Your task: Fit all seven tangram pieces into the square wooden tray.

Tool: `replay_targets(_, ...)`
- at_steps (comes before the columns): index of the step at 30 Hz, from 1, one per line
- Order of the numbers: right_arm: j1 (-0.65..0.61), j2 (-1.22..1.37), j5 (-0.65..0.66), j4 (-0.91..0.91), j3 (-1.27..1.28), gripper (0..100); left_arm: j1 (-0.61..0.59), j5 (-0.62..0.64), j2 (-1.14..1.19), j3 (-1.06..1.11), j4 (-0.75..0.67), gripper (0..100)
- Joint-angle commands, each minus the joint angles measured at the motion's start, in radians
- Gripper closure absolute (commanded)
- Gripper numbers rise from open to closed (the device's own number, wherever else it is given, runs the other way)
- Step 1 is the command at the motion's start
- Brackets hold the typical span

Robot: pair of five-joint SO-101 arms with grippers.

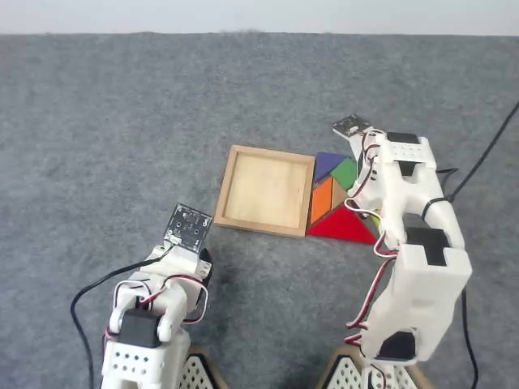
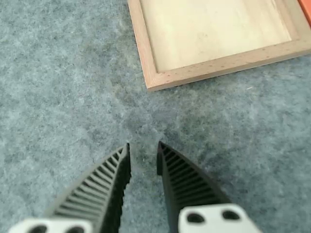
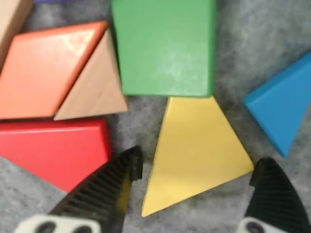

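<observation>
Right gripper (image 3: 199, 162), jaws spread, straddles yellow triangle (image 3: 194, 150); blue triangle (image 3: 284, 109) beside.

Soft, even light falls over the grey tabletop (image 1: 122, 121), bright and free of hard glare. Between the fingertips of the left pincer (image 2: 144, 147) only a faint shadow darkens the surface. Just ahead of the right pincer (image 3: 199, 162), the green piece (image 3: 165, 48) carries a pale sheen, and the pieces around it cast thin, soft-edged shadows.

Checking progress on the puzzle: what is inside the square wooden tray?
Only bare wood: the tray has no piece in it. Its whole floor shows in the high view, nothing covering it. The red triangle and orange piece lie outside, beside it.
</observation>
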Motion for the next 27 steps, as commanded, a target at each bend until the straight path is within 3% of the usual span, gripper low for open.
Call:
replay_targets(1,0.012,0.007,0.009,-0.021,-0.038,80.7,0.002,0.006,-0.002,-0.007,0.005,91)
replay_targets(4,0.012,0.005,0.006,-0.019,-0.038,88.8,0.002,0.006,-0.002,-0.007,0.005,91)
replay_targets(10,0.018,-0.036,-0.071,0.001,-0.058,89.0,0.002,0.006,-0.002,-0.007,0.005,91)
replay_targets(21,-0.012,-0.337,-0.077,0.171,-0.077,88.7,0.002,0.006,-0.002,-0.007,0.005,91)
replay_targets(24,-0.024,-0.344,-0.068,0.117,-0.083,87.9,0.002,0.006,-0.002,-0.007,0.005,91)
replay_targets(27,-0.065,-0.323,-0.041,0.073,-0.077,79.4,0.002,0.006,-0.002,-0.007,0.005,91)
